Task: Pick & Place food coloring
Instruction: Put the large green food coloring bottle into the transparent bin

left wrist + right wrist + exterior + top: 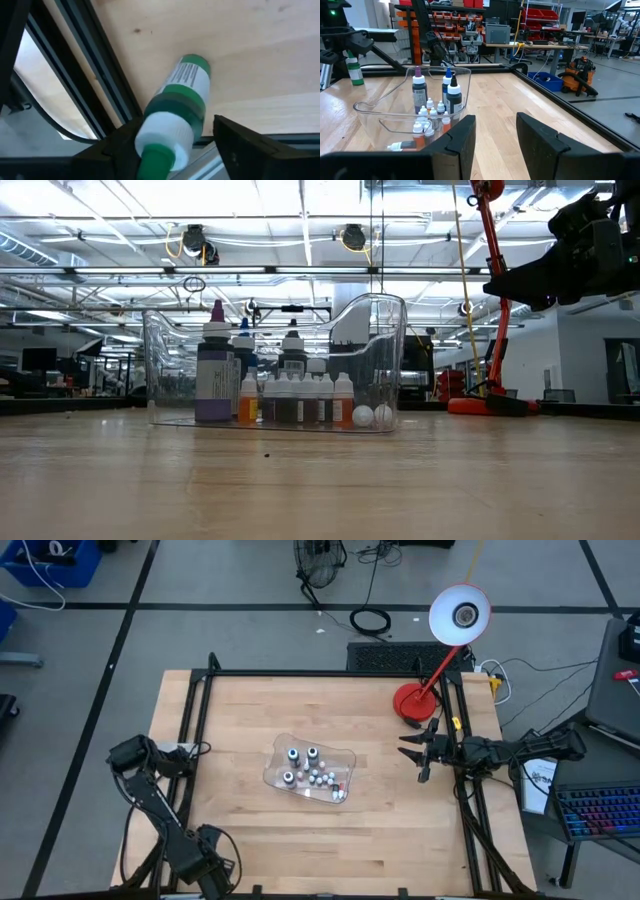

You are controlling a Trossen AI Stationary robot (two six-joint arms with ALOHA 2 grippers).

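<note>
left gripper [175,150] open around green-labelled bottle [177,112] at white neck, at table's near-left corner; both wrist views showing this bottle, high view showing just arm folded there. right gripper [418,752] hovering with fingers spread near table's right edge, right of clear tray [343,755]. food coloring [290,395] standing inside tray mid-table: tall purple, blue and black bottles, row of tiny white-capped ones, one lying flat in right wrist view. light wood table [250,830] sitting under red lamp [455,620]; workshop shelving showing behind.
</note>
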